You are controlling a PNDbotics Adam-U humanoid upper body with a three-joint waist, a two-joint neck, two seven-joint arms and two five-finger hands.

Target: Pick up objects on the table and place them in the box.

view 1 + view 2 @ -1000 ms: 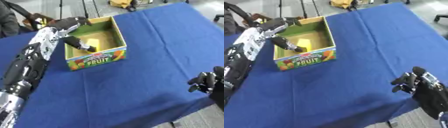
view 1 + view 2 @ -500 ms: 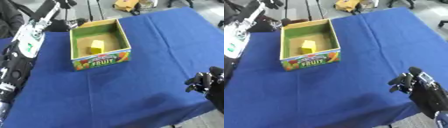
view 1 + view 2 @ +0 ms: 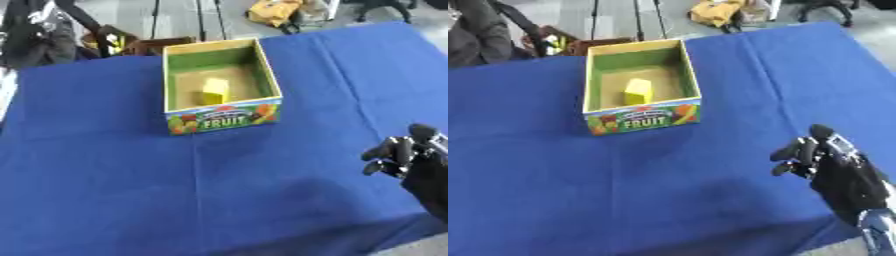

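Note:
A cardboard box (image 3: 225,119) with a green inside and a "FRUIT" label on its front stands upright on the blue cloth (image 3: 131,175), left of centre toward the far side. A yellow block (image 3: 213,90) lies on its floor. Nothing else lies on the cloth. My right hand (image 3: 826,161) hovers at the lower right near the table's front edge, fingers up and relaxed, holding nothing, well away from the box. My left hand appears at the top left corner of the left eye view; a pale strip shows at the left edge.
The blue cloth covers the whole table, with a front edge at the lower right corner. Beyond the far edge are a dark-clothed person (image 3: 35,35), stand legs and a yellow object (image 3: 273,10) on the floor.
My left hand was inside the box a second ago, then lifted up and away to the left, still partly in view. The yellow block stays in the box. The right hand has barely moved.

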